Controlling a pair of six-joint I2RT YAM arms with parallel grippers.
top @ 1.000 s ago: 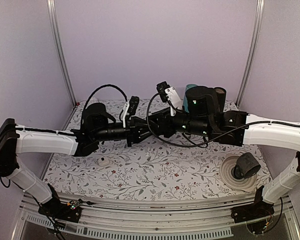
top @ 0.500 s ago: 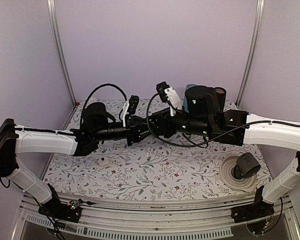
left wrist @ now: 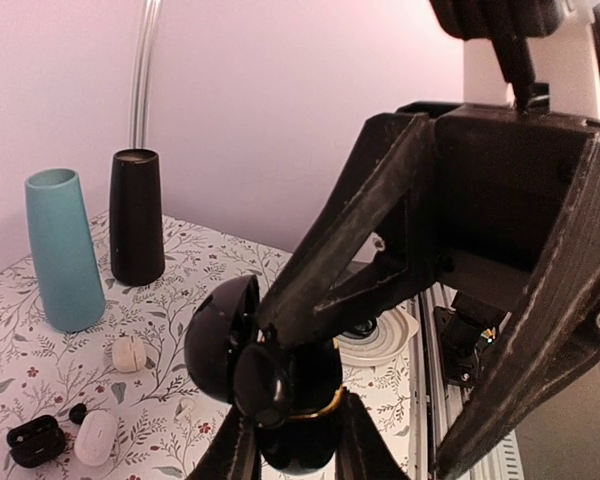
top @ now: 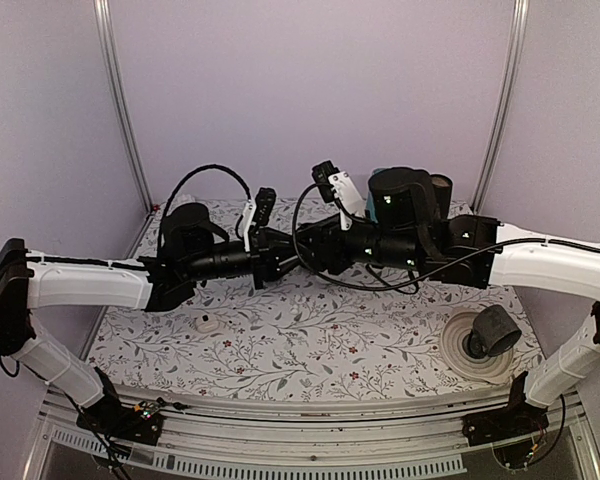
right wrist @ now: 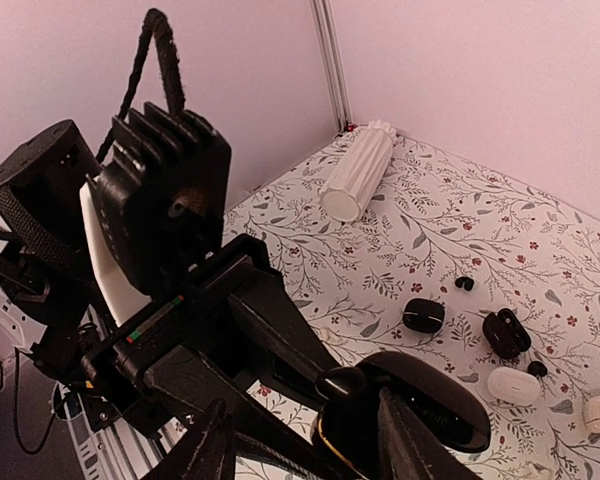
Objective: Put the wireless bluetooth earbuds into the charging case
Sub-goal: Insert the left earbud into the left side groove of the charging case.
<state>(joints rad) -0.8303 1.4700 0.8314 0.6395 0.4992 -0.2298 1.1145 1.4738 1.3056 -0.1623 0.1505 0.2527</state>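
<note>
Left claw (left wrist: 298, 450) pinches the open black charging case (left wrist: 302, 405) above the table (left wrist: 195, 262). Right claw (right wrist: 300, 412), spread wide, hangs just beside it.

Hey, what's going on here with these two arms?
The left gripper holds an open black charging case up above the table. The right gripper, jaws apart, has one fingertip against a black earbud at the case's mouth, as if to press it in. Whether it is seated is unclear.
</note>
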